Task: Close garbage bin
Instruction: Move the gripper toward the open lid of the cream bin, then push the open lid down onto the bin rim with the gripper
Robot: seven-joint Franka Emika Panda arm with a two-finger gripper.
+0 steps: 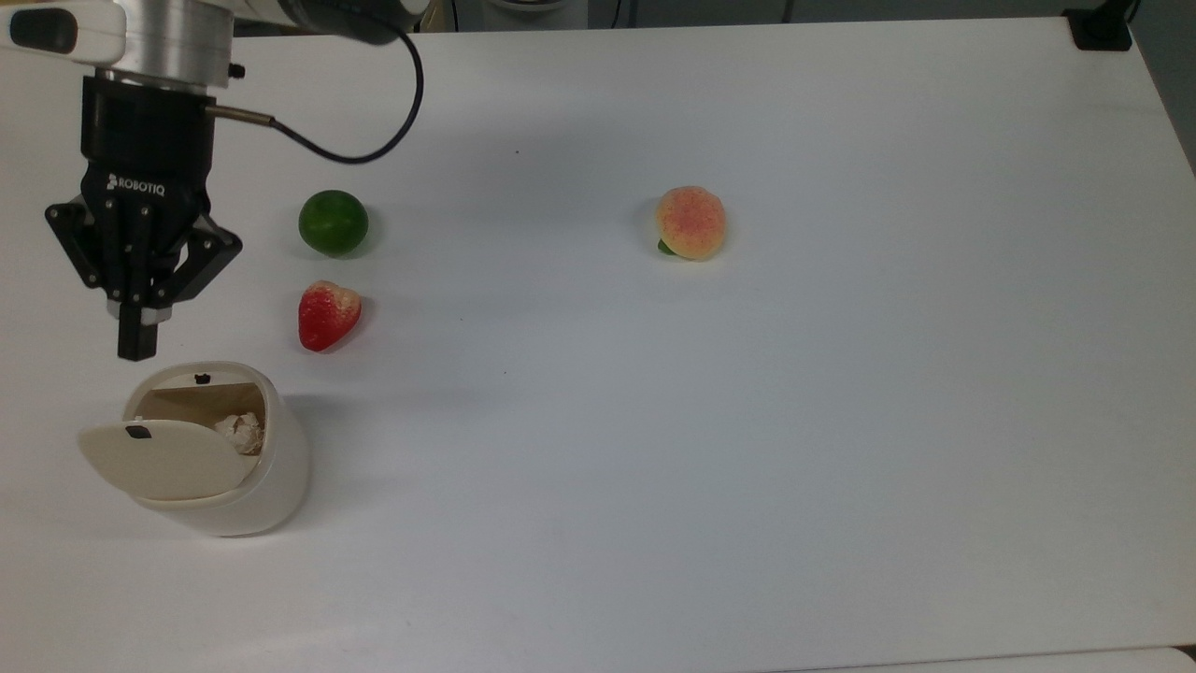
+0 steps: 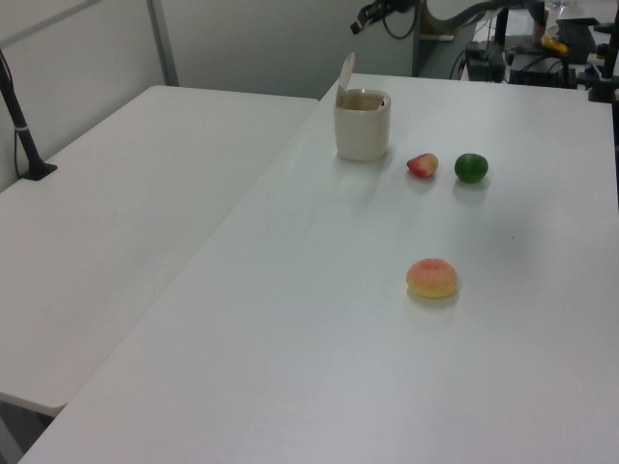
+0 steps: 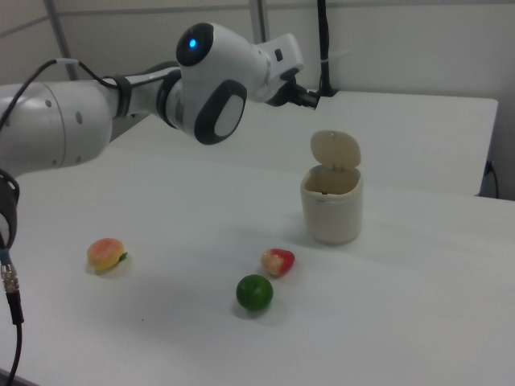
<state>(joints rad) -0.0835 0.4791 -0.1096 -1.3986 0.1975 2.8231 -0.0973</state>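
Three fruits are seen on the white bench [image 1: 841, 421]: a lime [image 1: 333, 222], a strawberry [image 1: 327, 314] and a peach [image 1: 690, 221]. The garbage bin [image 1: 245, 491] is placed near the top view's lower left, its lid [image 1: 159, 458] raised and crumpled paper [image 1: 243, 431] visible inside. The hand [image 1: 136, 341] is held above the bin's rim, fingers pressed together, nothing gripped.
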